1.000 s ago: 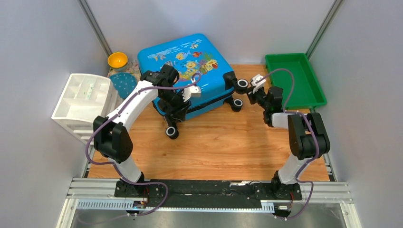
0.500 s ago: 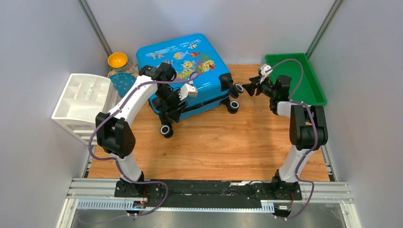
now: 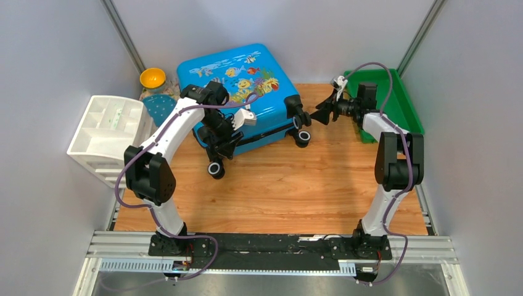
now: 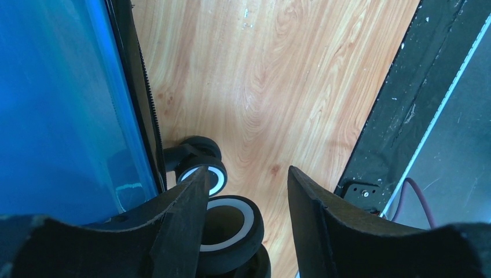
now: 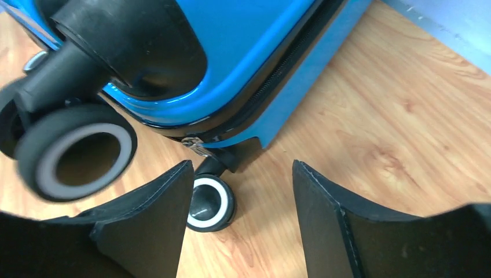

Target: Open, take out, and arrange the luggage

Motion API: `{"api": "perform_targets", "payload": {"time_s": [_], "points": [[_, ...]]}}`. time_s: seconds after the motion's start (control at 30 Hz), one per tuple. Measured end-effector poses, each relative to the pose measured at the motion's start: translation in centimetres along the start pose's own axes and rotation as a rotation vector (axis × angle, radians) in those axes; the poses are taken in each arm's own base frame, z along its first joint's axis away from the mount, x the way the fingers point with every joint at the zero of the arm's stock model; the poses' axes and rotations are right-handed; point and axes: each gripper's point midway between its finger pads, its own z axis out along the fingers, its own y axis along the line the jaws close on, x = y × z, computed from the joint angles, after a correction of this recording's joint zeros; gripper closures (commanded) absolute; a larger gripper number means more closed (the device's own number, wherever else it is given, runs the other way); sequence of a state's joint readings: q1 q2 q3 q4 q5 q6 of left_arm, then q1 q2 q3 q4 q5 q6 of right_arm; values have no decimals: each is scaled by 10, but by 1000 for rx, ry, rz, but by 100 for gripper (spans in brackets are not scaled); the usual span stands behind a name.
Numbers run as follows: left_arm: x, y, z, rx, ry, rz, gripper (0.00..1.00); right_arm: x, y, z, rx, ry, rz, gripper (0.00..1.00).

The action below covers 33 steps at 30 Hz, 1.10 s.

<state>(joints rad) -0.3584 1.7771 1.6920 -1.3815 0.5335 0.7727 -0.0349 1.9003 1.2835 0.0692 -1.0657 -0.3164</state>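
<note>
Luggage (image 3: 259, 65) lies on wood-grain table (image 3: 277, 185) between plain grey walls (image 3: 55, 61).

Wooden tabletop (image 3: 277, 185), pale grey walls (image 3: 55, 49)

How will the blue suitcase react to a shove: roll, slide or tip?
The luggage lies on its broad side, so tipping seems unlikely. Its glossy hard shell probably stays stiff but slick to grip. Its wheels might let it swivel or creep.
</note>
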Motion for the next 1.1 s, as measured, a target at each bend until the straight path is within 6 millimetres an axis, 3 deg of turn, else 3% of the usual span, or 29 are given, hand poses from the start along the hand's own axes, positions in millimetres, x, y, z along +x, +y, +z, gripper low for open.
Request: {"api": "perform_targets", "payload": {"time_s": [0.17, 0.4, 0.67, 0.9, 1.1], "points": [[1, 1, 1, 3, 4, -4, 36, -1, 12, 5, -103, 33, 113, 32], [1, 1, 2, 10, 7, -10, 36, 22, 33, 12, -169, 97, 260, 32], [16, 16, -9, 0, 3, -88, 36, 30, 59, 46, -178, 140, 279, 33], [32, 30, -20, -6, -6, -100, 36, 69, 86, 71, -111, 132, 302, 33], [33, 29, -20, -2, -4, -98, 36, 66, 86, 85, 46, 13, 252, 36]]}}
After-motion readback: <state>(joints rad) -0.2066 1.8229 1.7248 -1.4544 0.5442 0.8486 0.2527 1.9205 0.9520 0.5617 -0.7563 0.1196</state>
